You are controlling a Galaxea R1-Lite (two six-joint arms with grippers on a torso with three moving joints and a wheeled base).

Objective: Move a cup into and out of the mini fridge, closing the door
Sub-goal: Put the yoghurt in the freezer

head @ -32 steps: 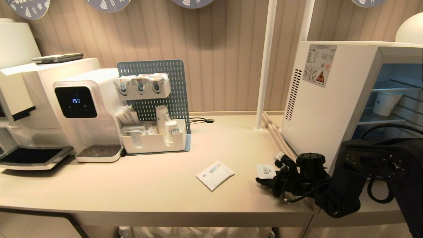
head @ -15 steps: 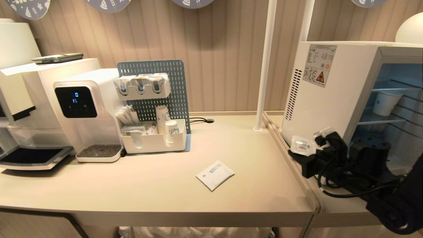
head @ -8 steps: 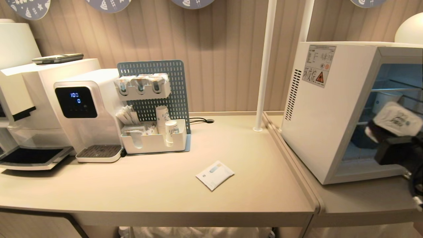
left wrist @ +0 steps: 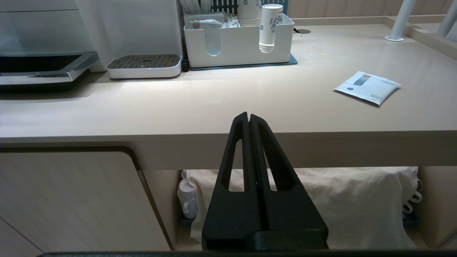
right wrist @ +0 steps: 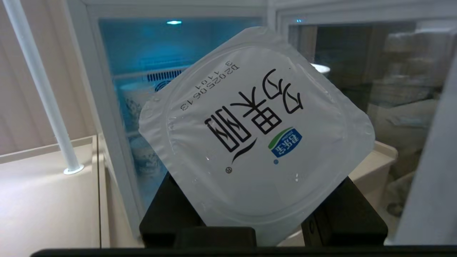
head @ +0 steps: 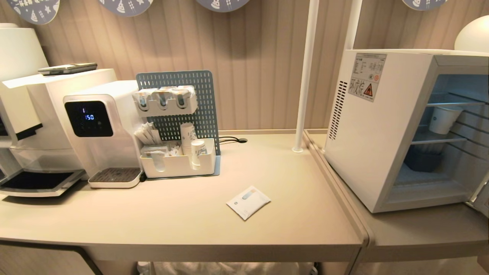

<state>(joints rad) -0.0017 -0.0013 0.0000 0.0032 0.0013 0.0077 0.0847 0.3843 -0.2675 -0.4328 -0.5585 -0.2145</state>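
Note:
The cup (right wrist: pixel 257 135), a small white tub seen by its square printed foil lid, sits tilted between my right gripper's (right wrist: pixel 259 214) black fingers (right wrist: pixel 167 210), which are shut on it. It is held in front of the mini fridge's (head: pixel 374 126) lit interior (right wrist: pixel 142 53). The door (right wrist: pixel 375 71) with its dark glass stands open beside the cup; only a sliver of the door (head: pixel 482 198) shows in the head view. Neither arm appears in the head view. My left gripper (left wrist: pixel 249 119) is shut and empty, parked below the counter's front edge.
A blue-patterned paper cup (head: pixel 443 118) stands on the fridge's wire shelf above a dark tub (head: pixel 422 160). On the counter are a white sachet (head: pixel 248 201), an organiser with paper cups (head: pixel 179 160), a water dispenser (head: pixel 99 130) and a white pole (head: pixel 305 76).
My right arm lifted the cup from the counter beside the fridge, swung it right across the fridge's front and passed out of the head view. The left arm kept still.

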